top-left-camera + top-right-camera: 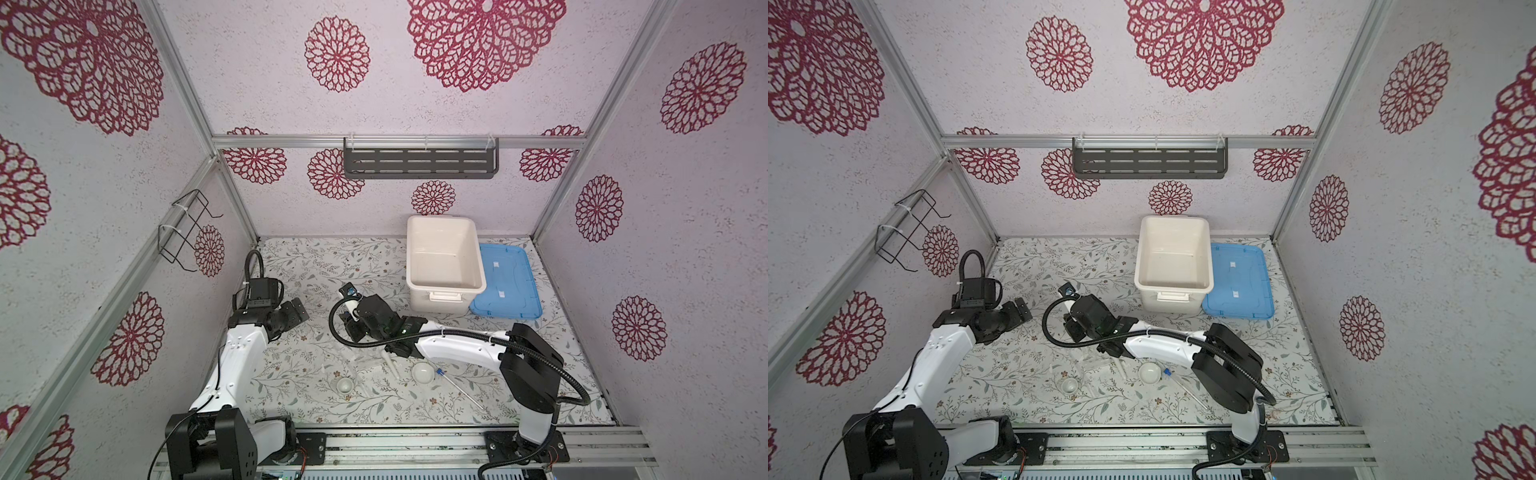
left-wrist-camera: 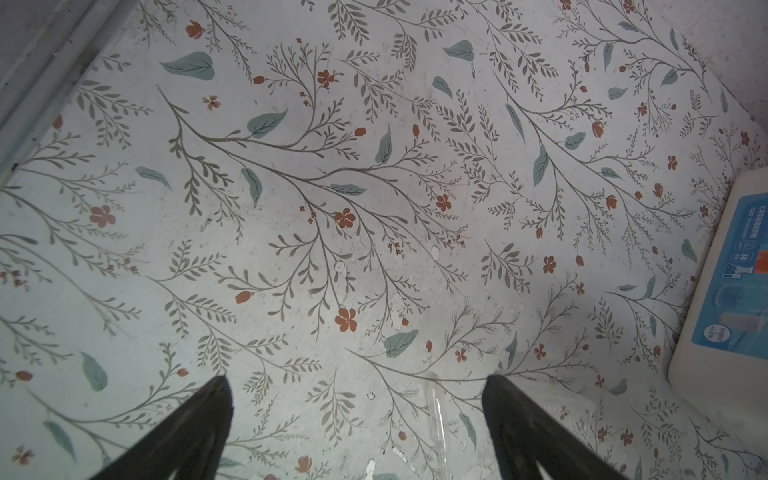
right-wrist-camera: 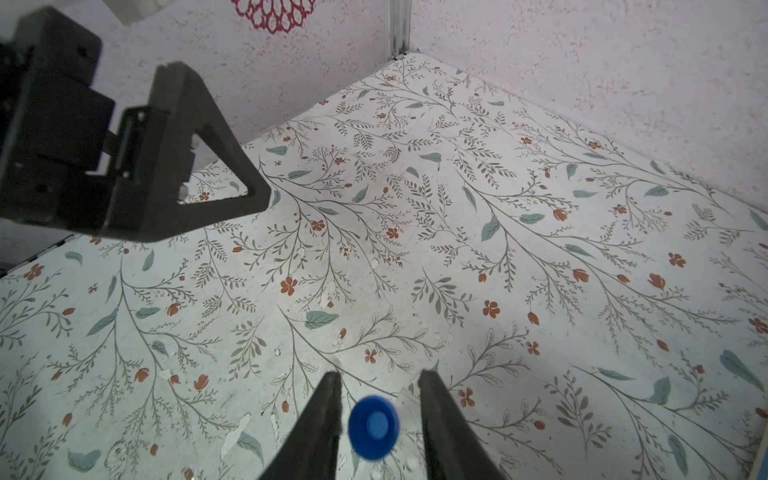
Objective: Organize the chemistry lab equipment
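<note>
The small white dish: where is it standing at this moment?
In both top views the small white dish stands near the front edge of the table, left of the pestle and the white bowl.

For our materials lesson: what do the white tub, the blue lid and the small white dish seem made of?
Likely plastic: white tub, moulded rim and handle; blue lid, moulded ribs. Perhaps glazed ceramic: small white dish, glossy sheen.

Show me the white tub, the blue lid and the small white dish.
white tub (image 1: 444, 306): in a top view, front wall under the handle.
blue lid (image 1: 513, 280): in a top view, middle of its flat top.
small white dish (image 1: 345, 385): in a top view, its bare inside.
</note>
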Controlling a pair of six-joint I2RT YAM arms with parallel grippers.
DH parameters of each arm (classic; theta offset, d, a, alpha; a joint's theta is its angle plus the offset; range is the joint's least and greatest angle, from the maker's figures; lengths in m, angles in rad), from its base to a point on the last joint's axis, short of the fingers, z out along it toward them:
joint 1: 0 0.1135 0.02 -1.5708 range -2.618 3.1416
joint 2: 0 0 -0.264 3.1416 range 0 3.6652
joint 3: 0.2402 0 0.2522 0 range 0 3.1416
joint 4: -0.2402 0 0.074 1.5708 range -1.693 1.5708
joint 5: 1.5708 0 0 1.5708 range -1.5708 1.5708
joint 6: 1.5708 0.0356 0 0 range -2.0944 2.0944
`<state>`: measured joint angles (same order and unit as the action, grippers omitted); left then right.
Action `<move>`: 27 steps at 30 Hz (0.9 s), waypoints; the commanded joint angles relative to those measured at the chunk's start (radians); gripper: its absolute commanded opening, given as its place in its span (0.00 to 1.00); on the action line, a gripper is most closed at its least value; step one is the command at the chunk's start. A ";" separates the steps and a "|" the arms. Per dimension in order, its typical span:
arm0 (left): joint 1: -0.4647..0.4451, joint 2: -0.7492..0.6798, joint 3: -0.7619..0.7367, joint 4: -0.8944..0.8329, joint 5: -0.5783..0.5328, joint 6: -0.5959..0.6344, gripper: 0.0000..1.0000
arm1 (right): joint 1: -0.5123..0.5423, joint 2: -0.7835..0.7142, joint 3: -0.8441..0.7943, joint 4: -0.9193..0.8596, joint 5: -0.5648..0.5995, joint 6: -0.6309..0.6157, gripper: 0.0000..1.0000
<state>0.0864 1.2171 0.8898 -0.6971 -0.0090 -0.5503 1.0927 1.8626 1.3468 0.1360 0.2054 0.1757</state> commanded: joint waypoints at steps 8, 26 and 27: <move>-0.005 -0.020 0.003 0.005 0.008 -0.003 0.97 | -0.018 -0.161 -0.030 -0.001 0.030 0.018 0.39; -0.004 -0.006 0.006 0.008 0.007 -0.005 0.97 | -0.056 -0.046 0.032 -0.045 -0.214 0.063 0.48; -0.004 -0.007 0.006 0.008 0.008 -0.005 0.97 | -0.056 -0.038 0.034 -0.048 -0.215 0.061 0.47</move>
<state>0.0864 1.2175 0.8898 -0.6968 -0.0082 -0.5507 1.0374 1.8175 1.3415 0.0990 0.0174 0.2382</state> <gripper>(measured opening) 0.974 0.477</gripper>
